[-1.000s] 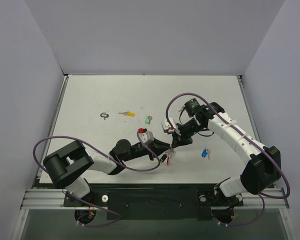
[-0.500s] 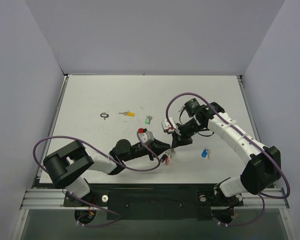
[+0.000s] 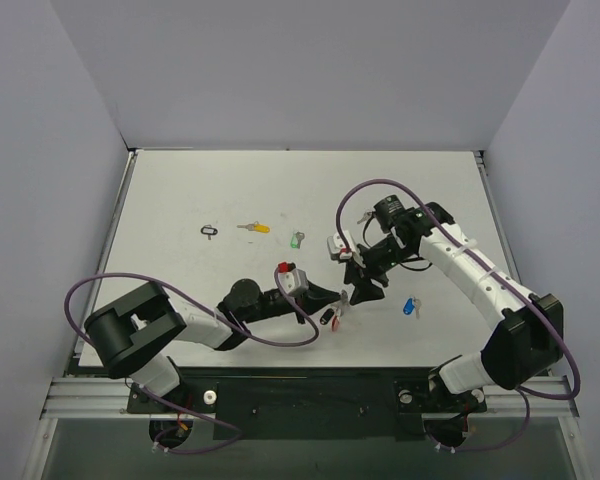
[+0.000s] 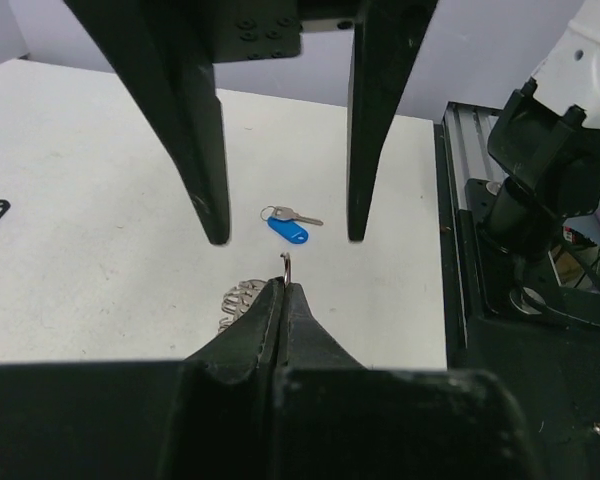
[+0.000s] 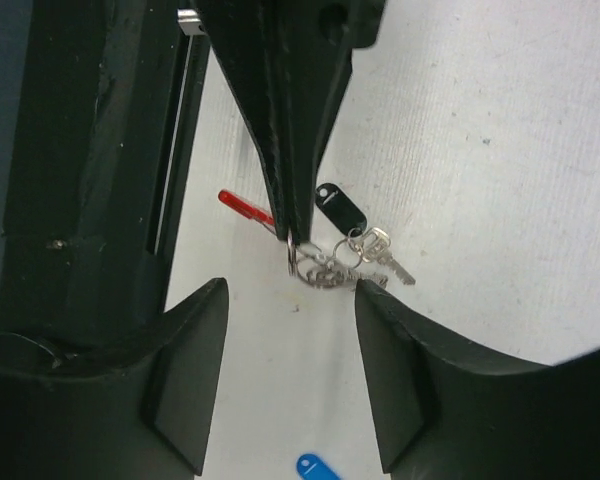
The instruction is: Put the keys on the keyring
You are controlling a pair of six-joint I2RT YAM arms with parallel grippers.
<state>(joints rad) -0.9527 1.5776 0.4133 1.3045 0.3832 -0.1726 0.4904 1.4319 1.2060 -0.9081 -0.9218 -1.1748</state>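
My left gripper (image 4: pixel 284 286) is shut on the silver ring of the keyring (image 5: pixel 293 256), whose edge pokes up from the pads. Its beaded chain (image 5: pixel 338 273) hangs clear of the table, and its red tag (image 5: pixel 244 206) shows behind the left jaws. A black-tagged key (image 5: pixel 340 208) lies against the chain; whether it is threaded on I cannot tell. My right gripper (image 5: pixel 290 375) stands open just above and beside the keyring, holding nothing. A blue-tagged key (image 3: pixel 411 306) lies right of both grippers. Green (image 3: pixel 297 240) and yellow (image 3: pixel 253 228) keys lie farther back.
A small black loop tag (image 3: pixel 210 231) lies at the back left next to the yellow key. The right arm's base and the rail (image 4: pixel 500 200) stand at the table's near edge. Purple cables arc over both arms.
The right gripper has opened and pulled back slightly from the keyring. The left gripper has closed fully on the ring. The keyring now hangs from the left gripper alone.
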